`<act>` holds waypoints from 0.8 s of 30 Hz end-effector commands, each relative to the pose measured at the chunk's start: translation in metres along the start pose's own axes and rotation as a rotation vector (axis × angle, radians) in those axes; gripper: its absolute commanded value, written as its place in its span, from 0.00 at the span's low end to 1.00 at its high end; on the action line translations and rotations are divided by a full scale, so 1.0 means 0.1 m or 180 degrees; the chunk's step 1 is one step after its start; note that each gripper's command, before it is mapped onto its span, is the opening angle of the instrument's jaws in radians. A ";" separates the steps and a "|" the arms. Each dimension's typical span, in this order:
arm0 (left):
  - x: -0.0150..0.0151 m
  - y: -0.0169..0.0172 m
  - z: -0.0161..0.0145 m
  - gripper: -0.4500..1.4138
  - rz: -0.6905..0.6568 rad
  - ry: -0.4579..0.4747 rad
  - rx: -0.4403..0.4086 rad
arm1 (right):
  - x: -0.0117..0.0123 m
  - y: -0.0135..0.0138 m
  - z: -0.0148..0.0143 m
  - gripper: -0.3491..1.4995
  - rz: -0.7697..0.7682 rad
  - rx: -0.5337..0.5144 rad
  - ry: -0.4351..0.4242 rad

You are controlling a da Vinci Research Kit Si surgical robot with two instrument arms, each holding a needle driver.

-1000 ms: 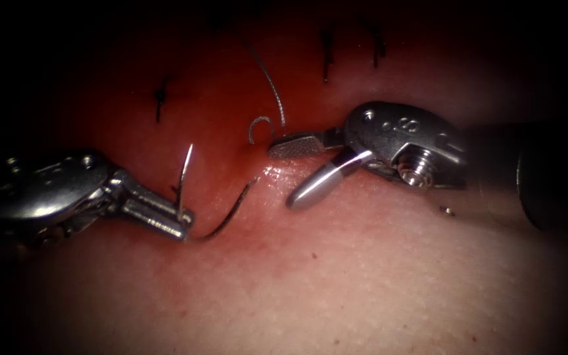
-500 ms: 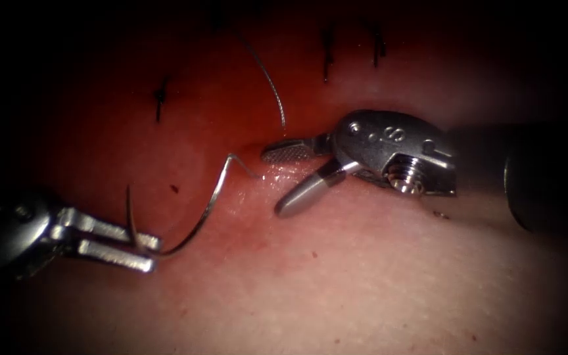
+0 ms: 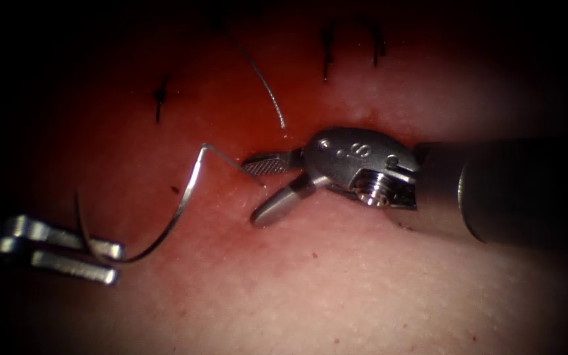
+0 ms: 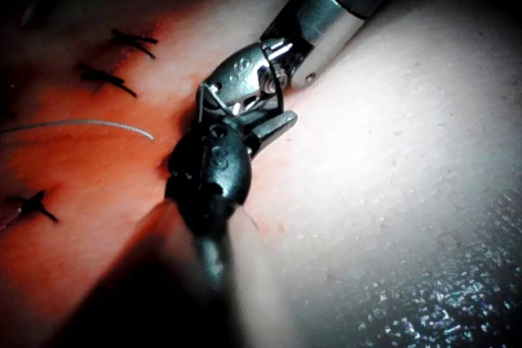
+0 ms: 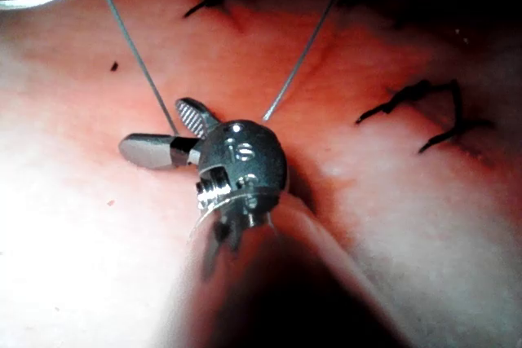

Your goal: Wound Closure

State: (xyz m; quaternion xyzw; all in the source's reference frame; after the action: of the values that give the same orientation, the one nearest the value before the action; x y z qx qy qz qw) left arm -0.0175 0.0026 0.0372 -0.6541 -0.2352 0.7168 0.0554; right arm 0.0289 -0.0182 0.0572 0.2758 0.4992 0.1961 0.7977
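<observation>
My left tool (image 3: 117, 261) is low on the left, shut on the curved needle (image 3: 180, 202) about a quarter of its length behind the point. The needle is free of the tissue (image 3: 336, 289), its point up and its rear end high. Thread (image 3: 235, 164) slants from that end down into the tissue between the open jaws of my right tool (image 3: 252, 190), which holds nothing. The right wrist view has the same thread (image 5: 139, 59) passing between those jaws (image 5: 165, 133). In the left wrist view my left tool (image 4: 277, 122) lies in front of the right one.
A second strand of thread (image 3: 267, 85) rises from the cut toward the dark back. Finished black stitches (image 3: 161, 95) (image 3: 327, 52) (image 3: 377, 43) stand in the tissue behind the cut, also seen as stitches (image 5: 416, 95) (image 4: 102, 75). Red fluid (image 3: 231, 118) stains the tissue around the cut.
My left tool has drawn the needle left and down, out of the tissue, pulling thread after it. The small thread loop by the cut is gone. My right tool has slid left, jaws still open.
</observation>
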 end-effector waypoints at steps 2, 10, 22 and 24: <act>-0.003 -0.005 0.005 0.00 0.0000 -0.0019 0.0027 | 0.001 0.003 0.005 0.00 0.0049 -0.0038 -0.0045; -0.001 -0.006 -0.004 0.00 -0.0012 -0.0059 0.0082 | 0.000 -0.003 -0.002 0.00 0.0531 -0.0402 -0.0379; -0.018 -0.018 -0.022 0.00 -0.0255 -0.0277 0.0430 | 0.039 -0.088 0.012 0.00 0.1009 0.0112 -0.0480; -0.020 -0.020 -0.023 0.00 -0.0276 -0.0295 0.0460 | 0.052 -0.100 0.013 0.00 0.1018 0.0148 -0.0480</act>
State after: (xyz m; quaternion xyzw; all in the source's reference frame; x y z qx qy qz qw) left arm -0.0148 0.0039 0.0394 -0.6022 -0.2138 0.7591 0.1242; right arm 0.0313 -0.0233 0.0476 0.3848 0.3890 0.2892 0.7855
